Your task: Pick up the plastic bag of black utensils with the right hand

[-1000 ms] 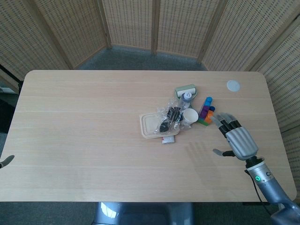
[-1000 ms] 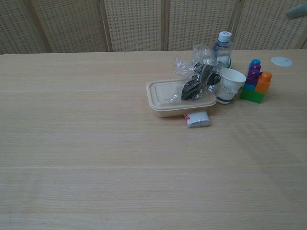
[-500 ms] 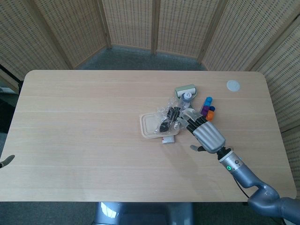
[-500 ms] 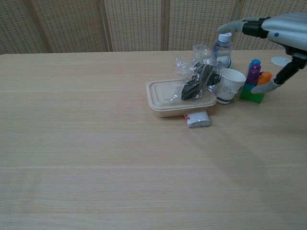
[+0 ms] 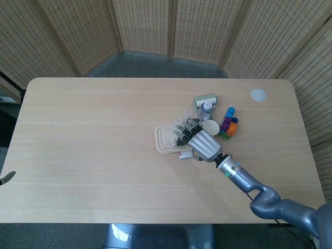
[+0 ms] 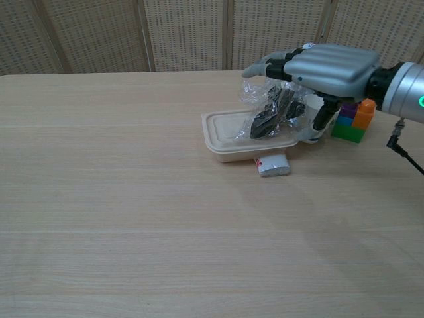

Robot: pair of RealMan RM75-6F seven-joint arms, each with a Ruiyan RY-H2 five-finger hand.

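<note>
The clear plastic bag of black utensils (image 6: pixel 267 118) lies crumpled on the lid of a beige food container (image 6: pixel 224 136), against a white paper cup (image 6: pixel 310 126). My right hand (image 6: pixel 326 66) hovers just above it, palm down, fingers spread over the bag's top and thumb hanging beside the cup. It holds nothing. In the head view the right hand (image 5: pixel 200 143) covers most of the bag (image 5: pixel 184 116), with its fingertips reaching over the container (image 5: pixel 164 140). A grey sliver of the left hand (image 5: pixel 6 178) shows at the table's left edge.
A stack of coloured toy blocks (image 6: pixel 355 122) stands right of the cup. A water bottle (image 5: pixel 206 106) and a green-and-white roll (image 5: pixel 204 98) sit behind the bag. A small white packet (image 6: pixel 273 165) lies in front of the container. A white disc (image 5: pixel 258 94) lies far right.
The right hand has swept left from beside the toy blocks, past the cup, to a spot over the bag. The bag and the other objects have not moved.
</note>
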